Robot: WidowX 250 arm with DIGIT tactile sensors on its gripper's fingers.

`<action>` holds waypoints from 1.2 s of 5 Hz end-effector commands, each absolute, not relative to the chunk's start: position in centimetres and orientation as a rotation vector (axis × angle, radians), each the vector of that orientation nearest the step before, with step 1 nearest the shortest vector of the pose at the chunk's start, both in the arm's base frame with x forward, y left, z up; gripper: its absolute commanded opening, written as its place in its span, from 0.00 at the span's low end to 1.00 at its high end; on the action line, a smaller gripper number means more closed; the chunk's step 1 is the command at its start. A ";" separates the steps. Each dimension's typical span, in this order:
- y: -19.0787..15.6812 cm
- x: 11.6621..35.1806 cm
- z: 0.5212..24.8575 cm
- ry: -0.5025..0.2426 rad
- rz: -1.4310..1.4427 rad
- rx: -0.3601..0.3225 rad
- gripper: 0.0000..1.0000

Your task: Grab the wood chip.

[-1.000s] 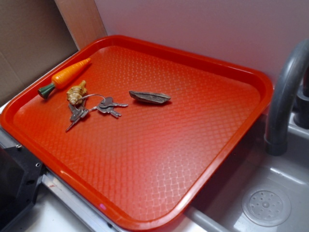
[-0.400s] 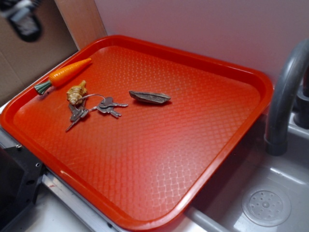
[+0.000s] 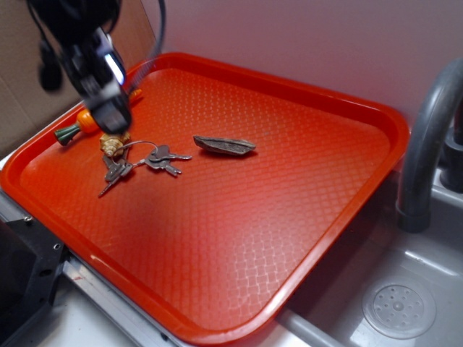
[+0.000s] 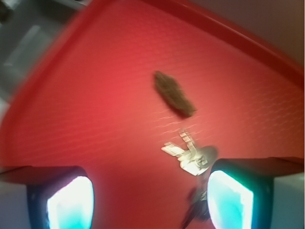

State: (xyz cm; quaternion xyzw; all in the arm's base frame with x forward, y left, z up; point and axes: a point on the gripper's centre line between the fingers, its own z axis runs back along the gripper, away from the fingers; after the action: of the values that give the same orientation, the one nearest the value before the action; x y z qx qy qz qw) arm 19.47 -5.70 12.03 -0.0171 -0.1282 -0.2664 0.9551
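The wood chip, a flat grey-brown sliver with pointed ends, lies on the red tray a little right of its middle. In the wrist view it lies ahead of the jaws on the red floor. My gripper is blurred, high above the tray's left end, over the toy carrot and the charm, well left of the chip. In the wrist view my gripper is open and empty, its two pads far apart.
A bunch of grey keys lies left of the chip, with a tan charm and an orange toy carrot beyond. A grey tap and a sink drain stand to the right. A black block sits at the lower left.
The arm has swung in from the upper left corner and now hangs over the tray's left end. The carrot shifted slightly. The chip and keys have not moved.
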 end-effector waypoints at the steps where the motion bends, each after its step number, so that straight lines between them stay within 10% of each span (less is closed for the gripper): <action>1: -6.5 19.9 12.8 -0.311 -0.556 -0.030 1.00; 3: -6.5 19.9 12.8 -0.311 -0.556 -0.030 1.00; 6: -8.5 27.1 2.4 -0.288 -0.731 0.004 1.00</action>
State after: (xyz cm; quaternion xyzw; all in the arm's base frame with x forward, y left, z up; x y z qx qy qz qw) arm 26.91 -7.50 2.14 -0.0025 -0.1297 -0.3423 0.9306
